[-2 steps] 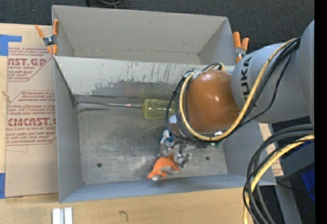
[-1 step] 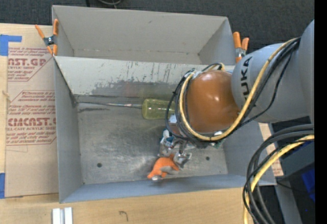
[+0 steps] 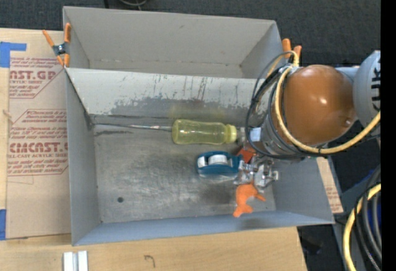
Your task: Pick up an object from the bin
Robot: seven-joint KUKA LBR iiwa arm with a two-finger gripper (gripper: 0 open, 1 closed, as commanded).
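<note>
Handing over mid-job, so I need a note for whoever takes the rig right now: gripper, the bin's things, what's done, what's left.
Gripper: low at the front right of the bin, right by a small orange thing; a grip cannot be confirmed.
Blue-and-white thing: on the floor just left of the gripper.
Yellow-handled screwdriver: behind it, shaft pointing left.
Done: arm is down in the bin.
Left: secure one thing and lift it out.

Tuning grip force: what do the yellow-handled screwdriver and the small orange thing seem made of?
Screwdriver: handle looks like glossy translucent yellow plastic, see-through; thin grey shaft likely metal. Orange thing: probably plastic or rubber, evenly coloured and dull; unclear which.
</note>
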